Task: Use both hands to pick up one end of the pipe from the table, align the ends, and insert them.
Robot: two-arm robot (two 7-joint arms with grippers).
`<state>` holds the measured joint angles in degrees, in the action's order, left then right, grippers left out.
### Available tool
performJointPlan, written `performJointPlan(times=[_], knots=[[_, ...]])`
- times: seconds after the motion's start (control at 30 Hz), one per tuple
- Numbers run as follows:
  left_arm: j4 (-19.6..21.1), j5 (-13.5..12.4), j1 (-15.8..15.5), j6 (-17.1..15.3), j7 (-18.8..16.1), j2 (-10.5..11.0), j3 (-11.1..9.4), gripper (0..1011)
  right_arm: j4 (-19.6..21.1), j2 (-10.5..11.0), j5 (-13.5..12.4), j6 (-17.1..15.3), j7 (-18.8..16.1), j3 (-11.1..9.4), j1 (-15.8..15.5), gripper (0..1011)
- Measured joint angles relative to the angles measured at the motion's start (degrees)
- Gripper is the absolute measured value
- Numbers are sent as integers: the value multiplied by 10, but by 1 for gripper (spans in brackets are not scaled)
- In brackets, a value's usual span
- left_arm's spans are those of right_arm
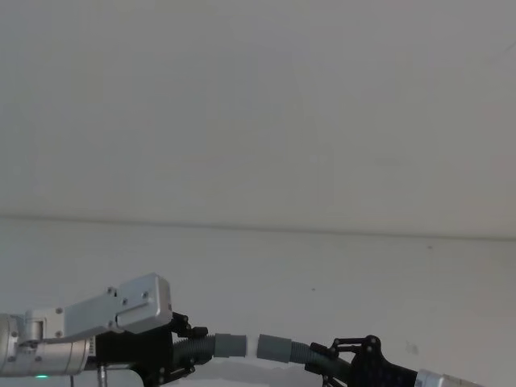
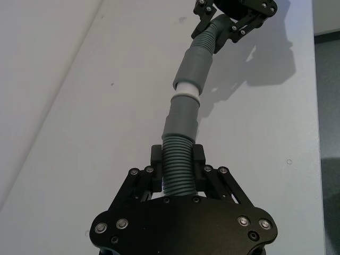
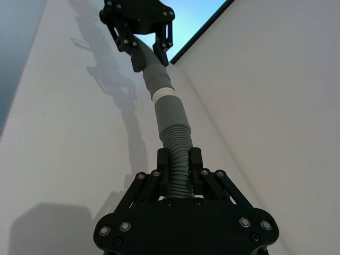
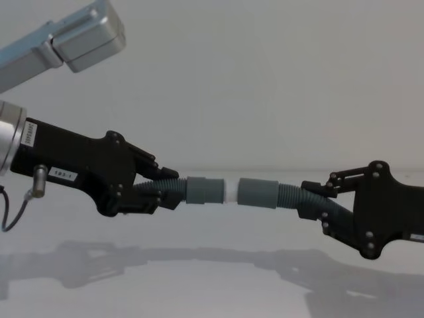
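Showing ribbed dark-grey pipe (image 4: 232,192) | grey cuffs (image 4: 258,193) | white tip (image 4: 230,191) between

Plain pale wall (image 1: 258,105) behind.

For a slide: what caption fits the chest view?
Left hand and right hand hold two pipe pieces above the table, white tip meeting the wider cuff.
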<state>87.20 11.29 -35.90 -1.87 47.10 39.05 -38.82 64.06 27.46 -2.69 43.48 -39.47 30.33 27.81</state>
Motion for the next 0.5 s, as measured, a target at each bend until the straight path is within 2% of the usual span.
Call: performJointPlan(times=[0.5], knots=[[-14,0,-10,4,10,-7,-10,292,-5,0,-9,15,-12,3,5,213]])
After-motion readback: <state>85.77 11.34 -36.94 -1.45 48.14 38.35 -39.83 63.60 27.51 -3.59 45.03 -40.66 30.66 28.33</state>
